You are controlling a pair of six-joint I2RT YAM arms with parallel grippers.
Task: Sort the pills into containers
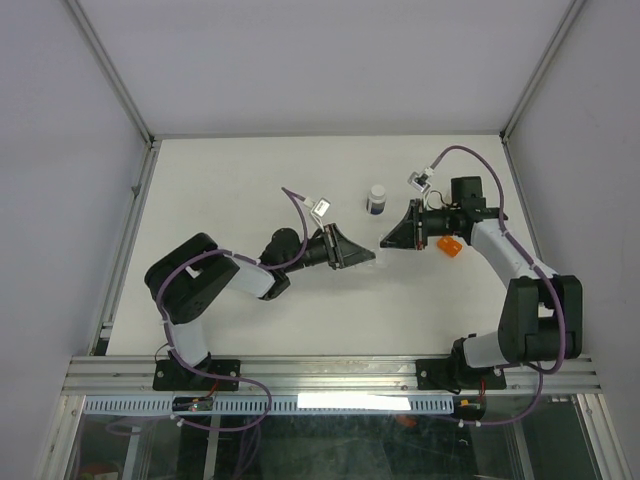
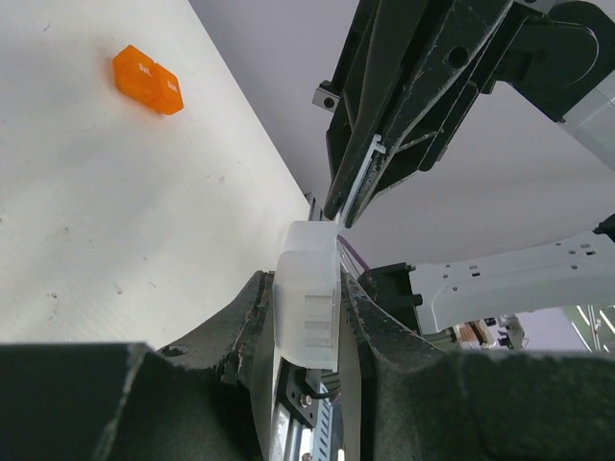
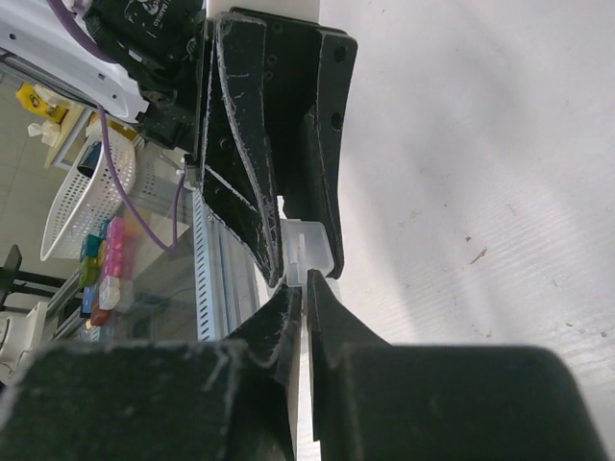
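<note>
Reaching toward the middle of the table (image 1: 250,180), the left gripper (image 1: 352,252) is narrowly set and clamps a small clear plastic box (image 2: 307,307) by its flat sides, lifted off the surface. At twelve o'clock from the box stands a white bottle (image 1: 376,199) with a dark label whose writing is too small to read. The right gripper (image 1: 392,240) meets the box at its three o'clock edge, fingers pressed together; whether they nip a thin flap I cannot tell. At its three o'clock lies an orange two-cell box (image 2: 147,80), with white print on each cell, illegible.
</note>
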